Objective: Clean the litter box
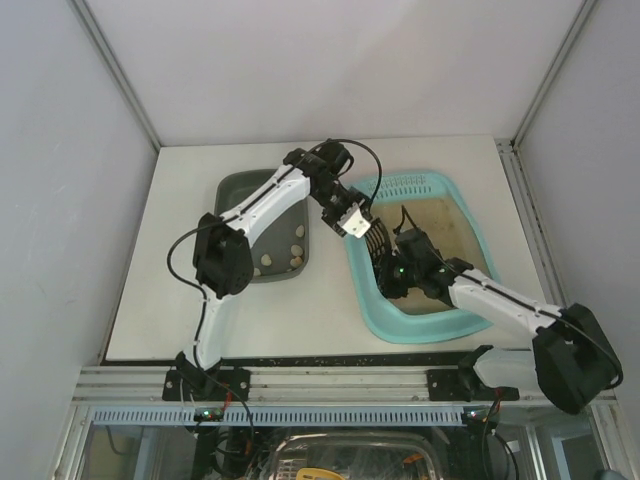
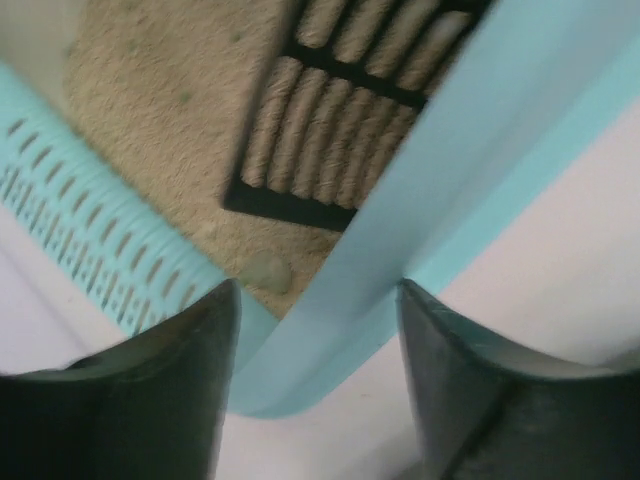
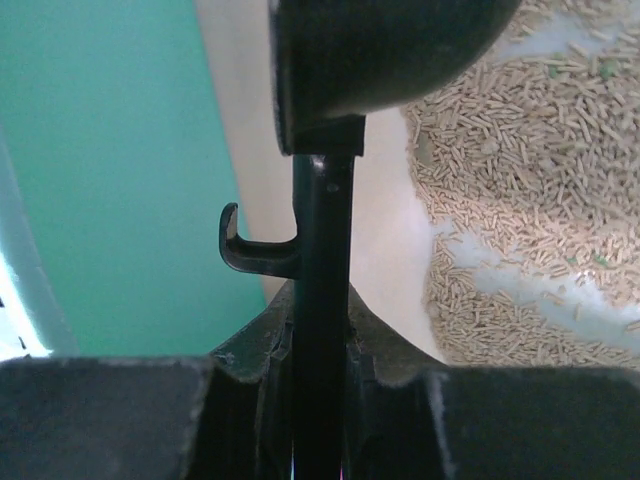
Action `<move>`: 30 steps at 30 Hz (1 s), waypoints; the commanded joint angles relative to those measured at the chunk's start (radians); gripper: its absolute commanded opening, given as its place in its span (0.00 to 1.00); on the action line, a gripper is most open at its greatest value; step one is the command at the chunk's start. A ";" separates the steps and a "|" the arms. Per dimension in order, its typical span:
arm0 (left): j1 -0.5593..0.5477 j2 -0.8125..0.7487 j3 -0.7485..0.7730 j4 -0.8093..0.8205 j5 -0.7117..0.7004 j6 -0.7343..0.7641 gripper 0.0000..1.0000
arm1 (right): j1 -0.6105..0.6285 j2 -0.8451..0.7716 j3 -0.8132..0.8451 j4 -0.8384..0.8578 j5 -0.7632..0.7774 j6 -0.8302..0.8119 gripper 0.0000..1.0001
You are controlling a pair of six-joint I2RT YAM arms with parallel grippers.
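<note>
Litter box (image 1: pixel 430 330) runs near-far, slots far; left pincer (image 2: pixel 320 292) parted, right pincer (image 1: pixel 398 263) grips scoop (image 2: pixel 290 200).

No writing, label, brand mark or number can be read in any of the views. The litter box (image 1: pixel 425 330) on the right, the dark grey tray (image 1: pixel 232 185) to its left and the black scoop (image 1: pixel 375 245) show only plain surfaces, and any marking on the arms is too small to make out
</note>
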 commanded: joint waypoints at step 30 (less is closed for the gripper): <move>0.192 -0.070 0.127 0.668 -0.115 -1.583 1.00 | -0.402 -0.076 0.401 -0.521 -0.223 -0.302 0.00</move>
